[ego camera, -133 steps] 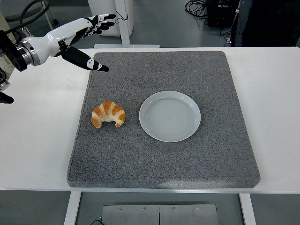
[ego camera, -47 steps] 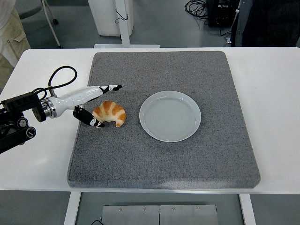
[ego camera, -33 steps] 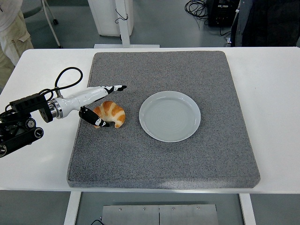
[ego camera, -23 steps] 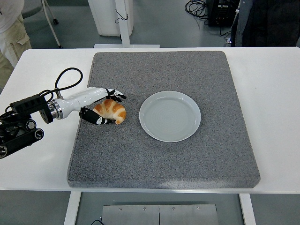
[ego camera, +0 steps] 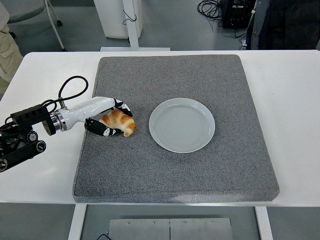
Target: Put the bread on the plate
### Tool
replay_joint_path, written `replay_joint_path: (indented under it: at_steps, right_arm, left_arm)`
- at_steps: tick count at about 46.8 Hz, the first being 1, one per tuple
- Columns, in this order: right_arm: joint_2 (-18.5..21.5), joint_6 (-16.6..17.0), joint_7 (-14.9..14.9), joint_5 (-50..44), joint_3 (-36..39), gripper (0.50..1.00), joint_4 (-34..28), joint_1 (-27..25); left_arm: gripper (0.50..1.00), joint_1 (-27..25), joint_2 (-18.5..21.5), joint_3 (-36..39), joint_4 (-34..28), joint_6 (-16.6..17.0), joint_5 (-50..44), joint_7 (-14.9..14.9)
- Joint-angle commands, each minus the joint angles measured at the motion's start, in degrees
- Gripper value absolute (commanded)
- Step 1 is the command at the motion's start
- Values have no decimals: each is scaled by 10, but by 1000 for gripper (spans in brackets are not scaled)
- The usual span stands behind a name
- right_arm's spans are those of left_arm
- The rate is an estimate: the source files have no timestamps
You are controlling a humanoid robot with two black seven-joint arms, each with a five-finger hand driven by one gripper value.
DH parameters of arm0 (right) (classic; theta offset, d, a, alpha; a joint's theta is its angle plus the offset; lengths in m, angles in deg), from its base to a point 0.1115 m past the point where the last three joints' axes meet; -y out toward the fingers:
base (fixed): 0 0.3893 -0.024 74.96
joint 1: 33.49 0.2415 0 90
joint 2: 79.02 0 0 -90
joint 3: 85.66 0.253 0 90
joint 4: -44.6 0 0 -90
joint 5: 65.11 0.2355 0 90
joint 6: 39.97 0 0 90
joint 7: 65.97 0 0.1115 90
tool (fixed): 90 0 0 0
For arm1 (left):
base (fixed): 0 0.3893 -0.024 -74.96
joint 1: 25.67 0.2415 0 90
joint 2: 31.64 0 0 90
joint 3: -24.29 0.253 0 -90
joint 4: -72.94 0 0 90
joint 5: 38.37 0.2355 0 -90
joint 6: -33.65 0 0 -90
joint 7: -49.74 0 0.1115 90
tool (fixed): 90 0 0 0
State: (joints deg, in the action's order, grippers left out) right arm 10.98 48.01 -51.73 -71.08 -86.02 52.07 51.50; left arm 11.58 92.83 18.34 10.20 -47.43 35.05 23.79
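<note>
A golden croissant (ego camera: 120, 121) lies on the grey mat (ego camera: 175, 165), left of the round pale plate (ego camera: 182, 124). My left hand (ego camera: 111, 118) comes in from the left edge and is curled around the croissant: fingers over its top, thumb under its near side. The bread still rests on the mat, a short gap from the plate's left rim. The right arm is out of view.
The mat covers most of the white table (ego camera: 295, 100). A black cable loops over the left forearm (ego camera: 70, 87). A person's beige-clad leg (ego camera: 6, 47) shows at the top left, and a dark cloth-covered object (ego camera: 285, 22) stands at the top right.
My left hand came down from the far left to the croissant, and its fingers have closed over the bread's top and near side. The croissant has barely shifted.
</note>
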Motion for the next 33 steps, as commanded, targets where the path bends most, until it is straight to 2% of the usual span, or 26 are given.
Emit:
replay_joint_path:
  at_steps: [1,26,33]
  right_arm:
    - [0,0,0,0,0,1000,0,0]
    - [0,0,0,0,0,1000,0,0]
    - [0,0,0,0,0,1000,0,0]
  left_arm:
    - [500,-7,2,-2,-1,0,0,-2]
    - [500,-91,24,0,-2,-11,-1,-4]
    - [500,-126,31,-1,-2,-29,-1,-3]
